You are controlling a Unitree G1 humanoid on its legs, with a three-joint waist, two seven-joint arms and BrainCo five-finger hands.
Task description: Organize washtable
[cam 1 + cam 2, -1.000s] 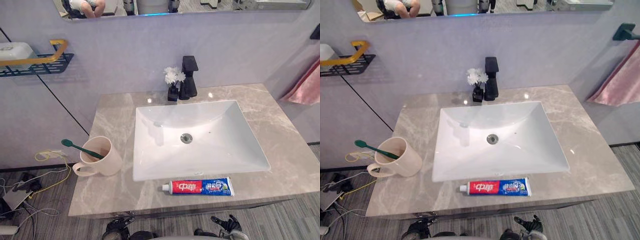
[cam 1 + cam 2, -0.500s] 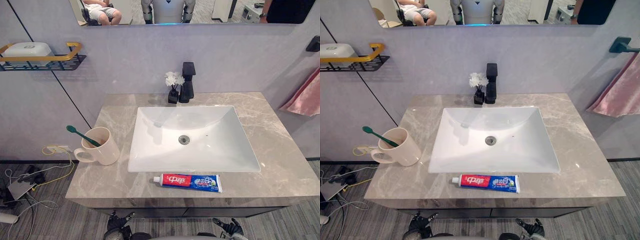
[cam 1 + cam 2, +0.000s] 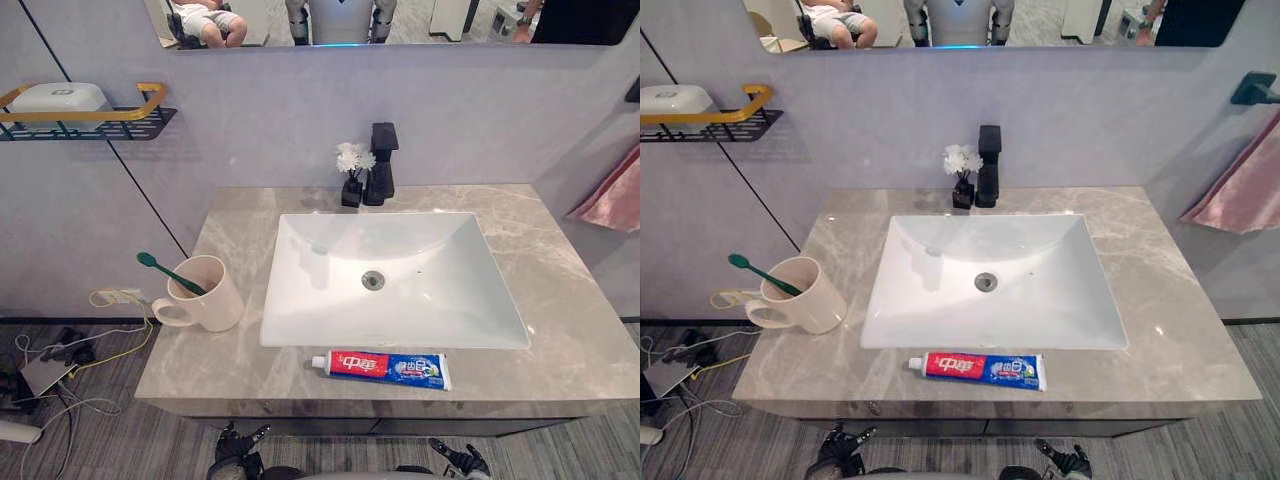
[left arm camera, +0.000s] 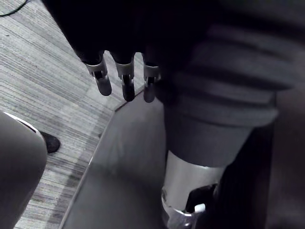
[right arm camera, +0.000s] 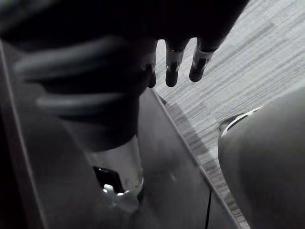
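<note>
A cream mug (image 3: 210, 296) stands on the left of the grey marble countertop (image 3: 570, 310), with a green toothbrush (image 3: 163, 271) leaning out of it. A red and blue toothpaste tube (image 3: 385, 368) lies flat along the front edge, in front of the white sink (image 3: 298, 305). My left hand (image 3: 233, 443) and right hand (image 3: 458, 460) hang below the counter's front edge, apart from everything on it. In the wrist views the left hand's fingers (image 4: 125, 82) and the right hand's fingers (image 5: 174, 66) point straight down over the floor and hold nothing.
A black faucet (image 3: 381, 165) and a small black vase of white flowers (image 3: 351, 170) stand behind the sink. A wall shelf (image 3: 110, 118) at upper left carries a white box (image 3: 60, 96). A pink towel (image 3: 612, 197) hangs at the right.
The whole picture has shifted as the camera moved and pulled back a little. The mug, toothbrush and toothpaste lie where they were, and both hands stay low.
</note>
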